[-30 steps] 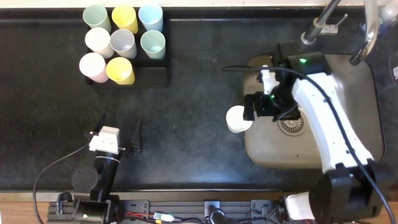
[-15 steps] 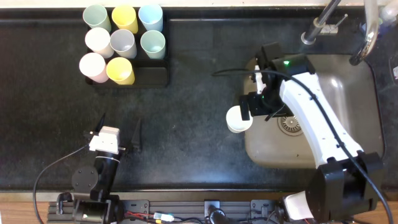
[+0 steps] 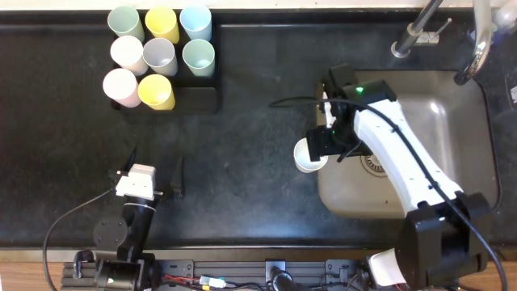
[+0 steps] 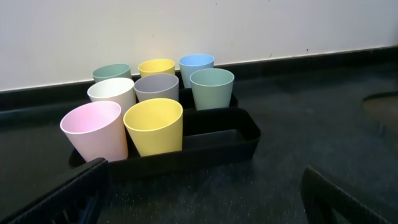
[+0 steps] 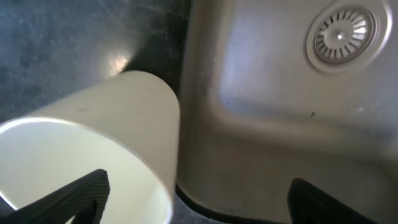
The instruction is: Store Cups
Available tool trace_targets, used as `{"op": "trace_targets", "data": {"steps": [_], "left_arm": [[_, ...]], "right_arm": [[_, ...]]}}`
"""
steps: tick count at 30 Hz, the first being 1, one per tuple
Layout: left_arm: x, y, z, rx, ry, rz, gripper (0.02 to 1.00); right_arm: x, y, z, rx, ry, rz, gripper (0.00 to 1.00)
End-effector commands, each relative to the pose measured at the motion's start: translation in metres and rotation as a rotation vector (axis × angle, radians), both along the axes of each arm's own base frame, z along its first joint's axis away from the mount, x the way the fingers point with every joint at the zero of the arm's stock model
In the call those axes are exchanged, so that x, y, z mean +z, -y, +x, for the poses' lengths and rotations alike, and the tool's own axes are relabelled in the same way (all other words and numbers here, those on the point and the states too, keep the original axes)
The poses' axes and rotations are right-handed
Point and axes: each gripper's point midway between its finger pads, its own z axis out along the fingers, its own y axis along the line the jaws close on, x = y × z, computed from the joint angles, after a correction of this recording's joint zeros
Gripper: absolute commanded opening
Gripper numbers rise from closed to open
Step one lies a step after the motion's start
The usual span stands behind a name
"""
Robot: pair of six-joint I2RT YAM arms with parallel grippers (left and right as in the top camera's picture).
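A white cup (image 3: 306, 155) stands upright on the dark counter right beside the sink's left rim; it looms large in the right wrist view (image 5: 93, 143). My right gripper (image 3: 321, 143) hovers over it, open, with one finger above the cup's mouth and the other over the sink side, clear of the cup's wall. A black tray (image 3: 203, 100) at the back left holds several pastel cups (image 3: 155, 91), also seen from the left wrist (image 4: 153, 124). One tray slot (image 4: 217, 134) is bare. My left gripper (image 3: 153, 174) rests open near the front left.
The steel sink (image 3: 452, 121) with its drain (image 5: 341, 34) fills the right side, and a faucet (image 3: 416, 28) stands behind it. Open counter (image 3: 242, 162) lies between the tray and the sink.
The right arm has swung slightly left, and the white cup has stayed where it was. The left arm has not moved.
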Motion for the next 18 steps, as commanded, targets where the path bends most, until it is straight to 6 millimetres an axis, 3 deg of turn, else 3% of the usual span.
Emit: {"op": "trace_targets", "data": {"steps": [1, 13, 18], "left_arm": [[0.0002, 0.0001, -0.0005, -0.004, 0.006, 0.011, 1.0], [0.0002, 0.0001, -0.0005, -0.004, 0.006, 0.011, 0.998], [0.0002, 0.0001, -0.0005, -0.004, 0.006, 0.011, 1.0]], "right_arm": [[-0.0076, -0.0032, -0.002, 0.005, -0.01, -0.012, 0.847], [-0.0135, -0.0034, -0.0024, 0.005, -0.011, -0.011, 0.579], [-0.0136, -0.007, -0.0004, 0.006, -0.004, 0.007, 0.382]]}}
